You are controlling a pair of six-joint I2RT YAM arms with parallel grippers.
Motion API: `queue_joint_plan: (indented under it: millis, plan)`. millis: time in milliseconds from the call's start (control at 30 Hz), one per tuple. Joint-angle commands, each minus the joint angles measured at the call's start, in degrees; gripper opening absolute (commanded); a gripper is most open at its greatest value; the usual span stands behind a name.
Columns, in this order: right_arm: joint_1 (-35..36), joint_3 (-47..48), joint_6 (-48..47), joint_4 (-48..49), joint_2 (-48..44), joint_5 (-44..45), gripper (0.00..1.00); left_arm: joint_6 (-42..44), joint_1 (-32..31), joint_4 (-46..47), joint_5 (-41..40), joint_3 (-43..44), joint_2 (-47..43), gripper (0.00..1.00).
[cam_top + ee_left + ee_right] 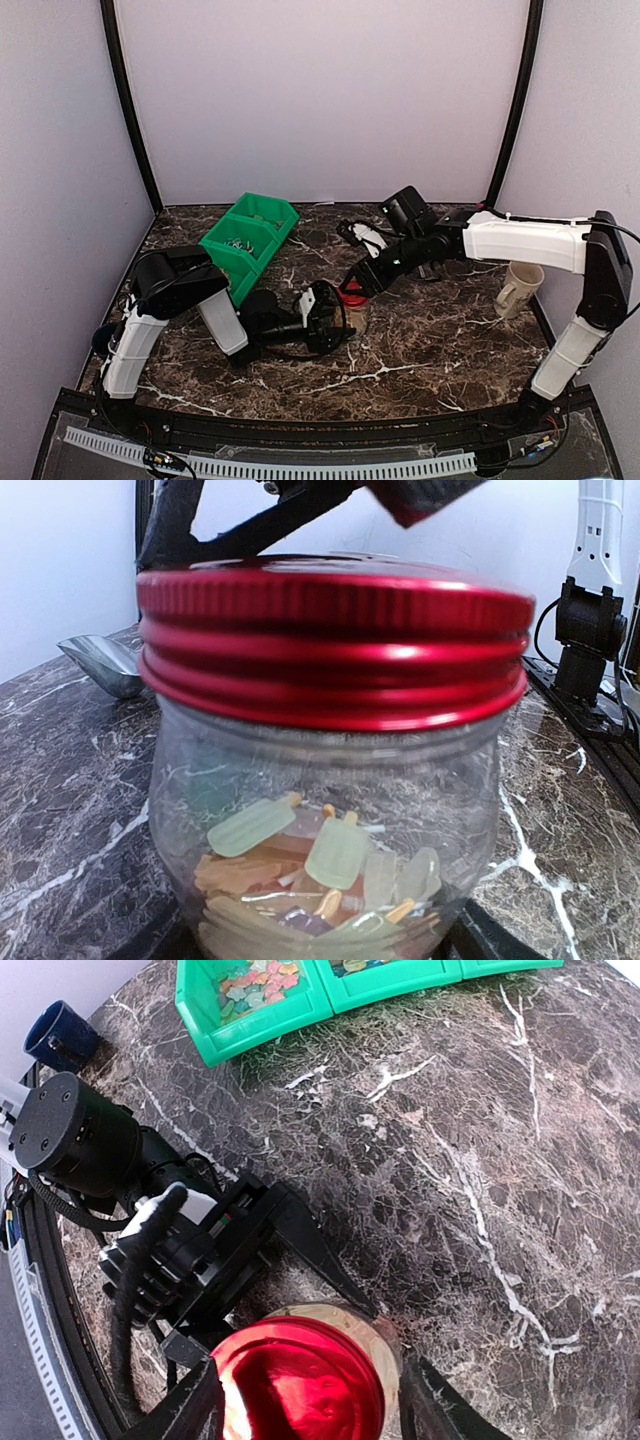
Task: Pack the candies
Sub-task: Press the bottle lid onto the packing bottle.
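A clear glass jar (200, 770) stands on the marble table and holds the candies (340, 855), small pale green, orange and tan sweets. A round red lid (330, 640) sits slightly tilted on its mouth. My left gripper (340, 318) is closing on the jar low down; only its dark fingers (485, 942) show at the bottom corners. My right gripper (310, 1400) comes down from above and is part open over the red lid (300, 1390), with the jar's rim (385, 1325) peeking out beside it. In the top view the lid (351, 293) is at mid-table.
Green bins (250, 235) with more loose candies (250, 985) stand at the back left. A metal scoop (100, 665) lies behind the jar. A beige mug (520, 287) stands at the right. A dark blue cup (60, 1035) is near the left arm.
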Motion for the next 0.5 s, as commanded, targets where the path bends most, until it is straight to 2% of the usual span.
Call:
queue_joint_plan:
  millis: [0,233,467]
  plan:
    - [-0.88,-1.28,1.42,2.85,-2.16,-2.13,0.58,-0.43,-0.12,-4.95,0.03,-0.26,1.2,0.73]
    - [-0.87,-3.13,1.25,2.89,-2.78,-2.86,0.53,-0.53,-0.04,-5.75,-0.76,0.02,1.18,0.73]
    - [-0.87,-6.18,1.5,2.31,-7.37,-1.81,0.46,-1.09,0.18,-6.03,-1.06,0.2,1.28,0.73]
